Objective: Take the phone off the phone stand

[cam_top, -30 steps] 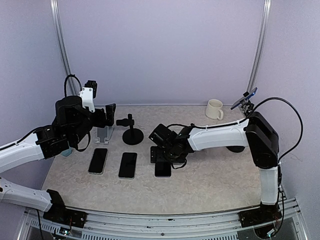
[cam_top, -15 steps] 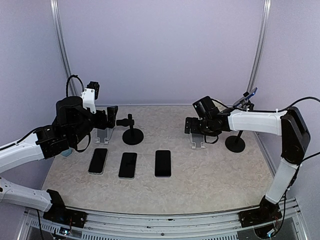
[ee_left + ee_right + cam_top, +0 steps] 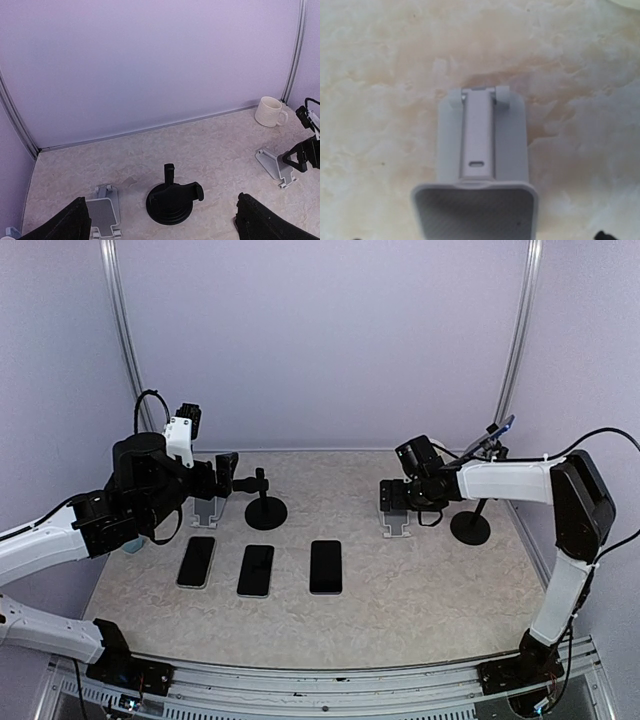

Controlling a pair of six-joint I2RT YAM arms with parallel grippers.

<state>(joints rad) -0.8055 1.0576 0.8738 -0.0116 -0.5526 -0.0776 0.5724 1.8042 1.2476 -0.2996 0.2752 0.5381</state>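
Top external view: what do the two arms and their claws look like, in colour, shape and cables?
Both arms have smooth white tubular links, the left arm and the right arm alike, with bulky black joints. A thin black cable loops above each. The left claw and right claw are black; a white bracket sits by the left one.

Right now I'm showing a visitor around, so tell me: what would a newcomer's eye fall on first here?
Three phones lying flat in a row on the table stand out first. Next comes a fourth phone, clamped high on a black stand at the far right. The right end effector hovers above an empty grey stand.
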